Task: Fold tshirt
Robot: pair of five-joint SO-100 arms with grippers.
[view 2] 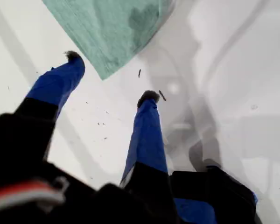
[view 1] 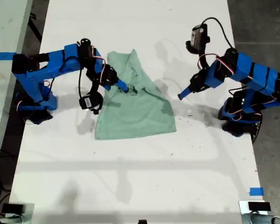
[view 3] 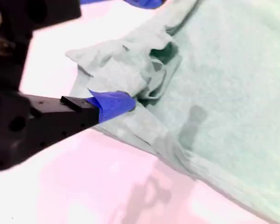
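Observation:
The pale mint-green tshirt (view 1: 137,112) lies crumpled in the middle of the white table (view 1: 130,177), with a narrow flap reaching toward the far edge. My second gripper (view 1: 126,87), on the arm at the exterior view's left, is shut on a bunched fold of the tshirt (view 3: 214,93); its blue fingertip (view 3: 114,103) presses into the gathered cloth. My first gripper (view 1: 181,95), on the arm at the exterior view's right, hovers open over bare table just beside the shirt's edge. Its two blue fingers (view 2: 147,130) stand apart with nothing between them, and a tshirt (view 2: 112,28) corner lies just ahead.
Both arm bases sit at the table's sides in the exterior view. A blue tape mark (view 1: 256,191) is near the front corner at that view's right, and another tape strip (view 1: 0,56) is on a surface at its left. Dark floor borders the table.

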